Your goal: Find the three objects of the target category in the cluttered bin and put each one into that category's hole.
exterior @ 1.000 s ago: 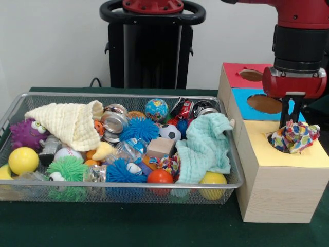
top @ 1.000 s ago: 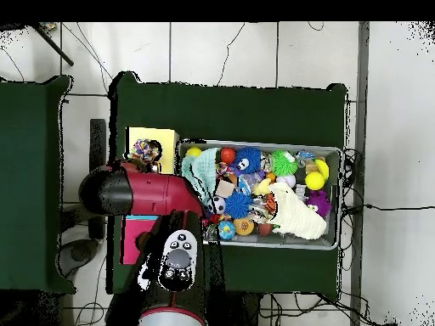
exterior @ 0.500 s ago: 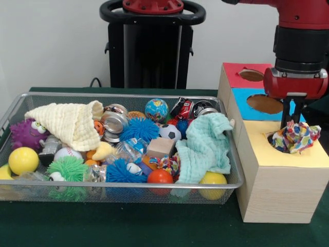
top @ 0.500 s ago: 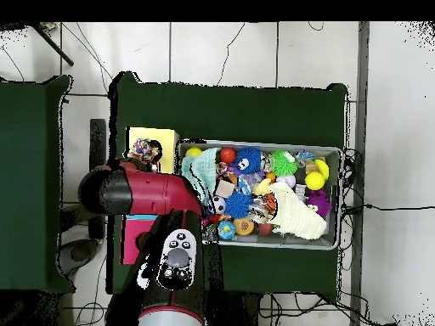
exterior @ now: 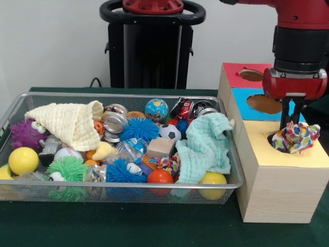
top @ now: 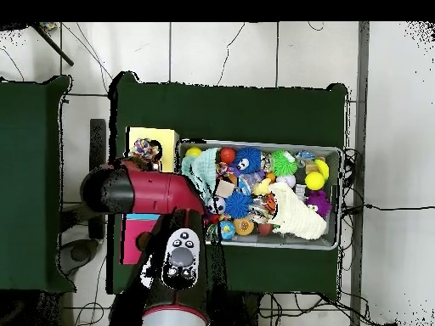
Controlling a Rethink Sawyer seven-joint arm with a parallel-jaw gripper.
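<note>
multicoloured cloth point(exterior: 294, 137) sits half in the yellow hole point(exterior: 281, 142), right of frame. claw point(exterior: 290, 119) grip unclear; next, push it down.

The red arm point(top: 144, 191) covers most of the wooden box point(top: 153, 136), leaving its yellow end exposed. A multicoloured cloth point(top: 146, 150) sits there, at nine o'clock from the wire bin point(top: 336, 199).

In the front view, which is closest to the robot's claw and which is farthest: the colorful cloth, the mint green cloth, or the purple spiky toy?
From the gripper:
1. Colorful cloth, right under it, in the yellow hole.
2. Mint green cloth, at the bin's right end.
3. Purple spiky toy, at the bin's far left end.
</note>
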